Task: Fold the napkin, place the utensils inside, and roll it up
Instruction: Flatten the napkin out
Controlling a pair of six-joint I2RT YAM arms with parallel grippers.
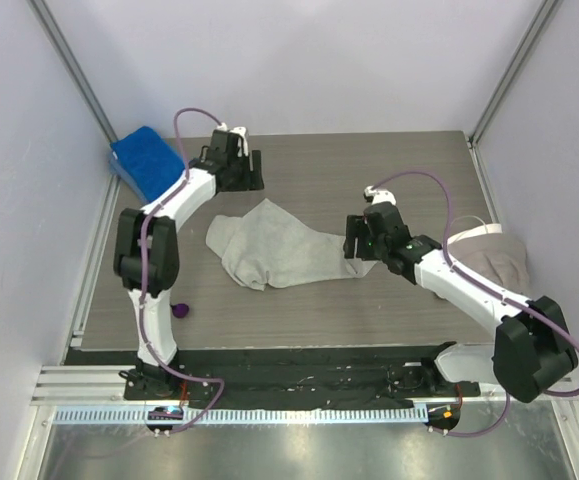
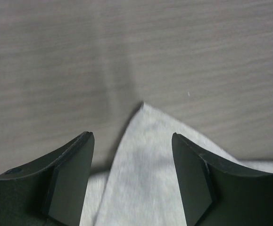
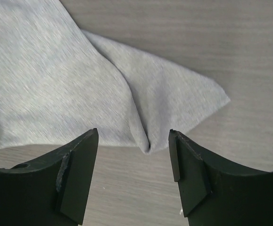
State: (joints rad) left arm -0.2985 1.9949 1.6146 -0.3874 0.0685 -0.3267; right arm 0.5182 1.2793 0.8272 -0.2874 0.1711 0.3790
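The thin light grey cloth napkin [image 1: 279,248] lies crumpled at the middle of the wooden table [image 1: 389,310], between the released, empty left gripper [image 2: 131,137] and right gripper [image 3: 133,133], the small dark purple plastic utensil [image 1: 179,310] well apart near the left arm.

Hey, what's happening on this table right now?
A robot is working on a crumpled grey napkin. The left claw hangs open over its far corner, and the right claw is open over its right end. Neither grips it. The purple spoon lies apart, off to its near left.
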